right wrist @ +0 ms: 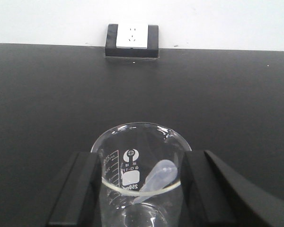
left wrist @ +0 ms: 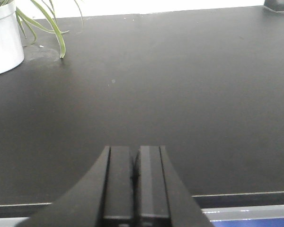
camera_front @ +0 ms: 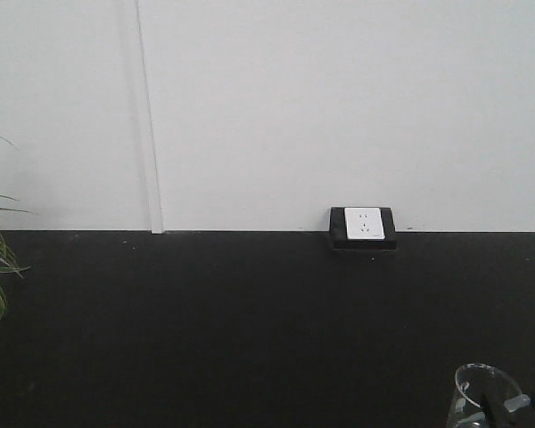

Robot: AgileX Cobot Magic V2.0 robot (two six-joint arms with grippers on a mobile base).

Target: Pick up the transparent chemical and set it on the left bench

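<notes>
R pincer (right wrist: 142, 189) clamps glass beaker (right wrist: 128, 163) w/ dropper (right wrist: 158, 175) inside; L pincer (left wrist: 134, 176) fully closed.

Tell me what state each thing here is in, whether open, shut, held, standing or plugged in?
left gripper: shut, holding nothing.
right gripper: closed on the beaker, one finger on each side.
beaker: upright, held; whether it contains liquid cannot be told.
dropper: leaning inside the beaker.
power outlet: nothing plugged in.
potted plant: upright, untouched.
</notes>
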